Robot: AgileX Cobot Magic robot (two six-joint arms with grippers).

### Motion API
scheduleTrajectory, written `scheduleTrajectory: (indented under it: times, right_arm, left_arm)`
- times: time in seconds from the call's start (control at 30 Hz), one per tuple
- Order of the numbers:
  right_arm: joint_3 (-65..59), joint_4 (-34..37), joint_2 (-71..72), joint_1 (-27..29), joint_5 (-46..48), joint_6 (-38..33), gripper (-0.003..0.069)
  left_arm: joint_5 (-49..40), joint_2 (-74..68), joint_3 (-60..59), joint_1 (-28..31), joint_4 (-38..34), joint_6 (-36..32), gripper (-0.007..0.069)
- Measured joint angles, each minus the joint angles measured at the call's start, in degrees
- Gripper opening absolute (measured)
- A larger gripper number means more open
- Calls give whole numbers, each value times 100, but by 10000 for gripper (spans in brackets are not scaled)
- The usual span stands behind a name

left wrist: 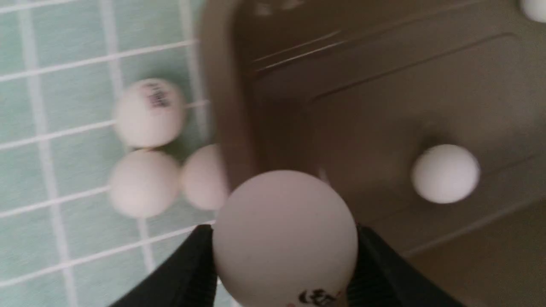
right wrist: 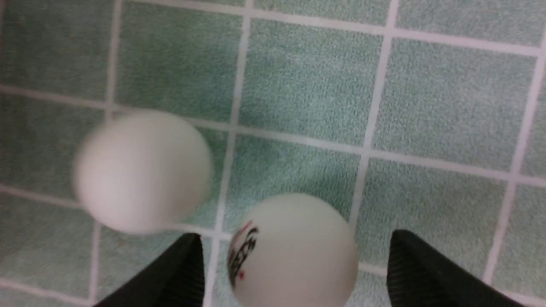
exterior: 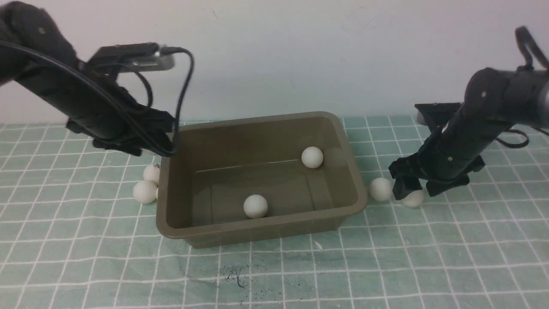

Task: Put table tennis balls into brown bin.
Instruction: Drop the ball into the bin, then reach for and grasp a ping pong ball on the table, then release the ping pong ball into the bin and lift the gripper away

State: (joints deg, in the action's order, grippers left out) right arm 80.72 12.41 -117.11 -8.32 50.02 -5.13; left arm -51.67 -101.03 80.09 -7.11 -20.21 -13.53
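Observation:
The brown bin (exterior: pixel 261 234) stands mid-table with two table tennis balls inside (exterior: pixel 312 157) (exterior: pixel 255 206). My left gripper (exterior: pixel 159 148) hangs over the bin's left rim (left wrist: pixel 222 106). In the left wrist view it (left wrist: pixel 283 229) is shut on a logo-printed ball (left wrist: pixel 285 238), with both fingers touching it. Three balls (left wrist: pixel 149 113) (left wrist: pixel 143 183) (left wrist: pixel 202 177) lie on the mat just outside that rim. To the right of the bin, my right gripper (exterior: pixel 411 191) is low over the mat and open (right wrist: pixel 295 234). A logo ball (right wrist: pixel 294 256) sits loose between its fingers, and another ball (right wrist: pixel 143 170) lies beside it.
A green mat with a white grid (exterior: pixel 429 257) covers the table, with a pale wall (exterior: pixel 279 51) behind. Dark specks (exterior: pixel 233 274) mark the mat in front of the bin. The left arm's cable (exterior: pixel 185 86) loops above the bin's left corner.

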Motion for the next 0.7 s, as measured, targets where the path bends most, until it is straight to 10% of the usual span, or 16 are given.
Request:
scheduleTrajectory:
  times: [0.1,0.23,0.37,0.53,0.57,0.7]
  right_arm:
    - [0,16,-115,-3,0,0,524]
    - [0,-37,-156,-3,54,0,342]
    - [76,-94,61,-3,424,0,360]
    - [489,325,743,-209,807,-254,360]
    - [640,486,889,-377,815,-359,360]
    - [900,700,961,-872,710,-462,360]
  left_arm:
    - [34,-227,0,-270,-57,-12,363]
    - [82,-708,79,-564,-63,-5,531]
    - [-110,-759,484,-523,76,238,591]
    - [-488,-457,978,-126,698,596,285]
    - [-566,-345,1024,95,928,640,129]
    - [-724,-257,1003,693,1094,701,13]
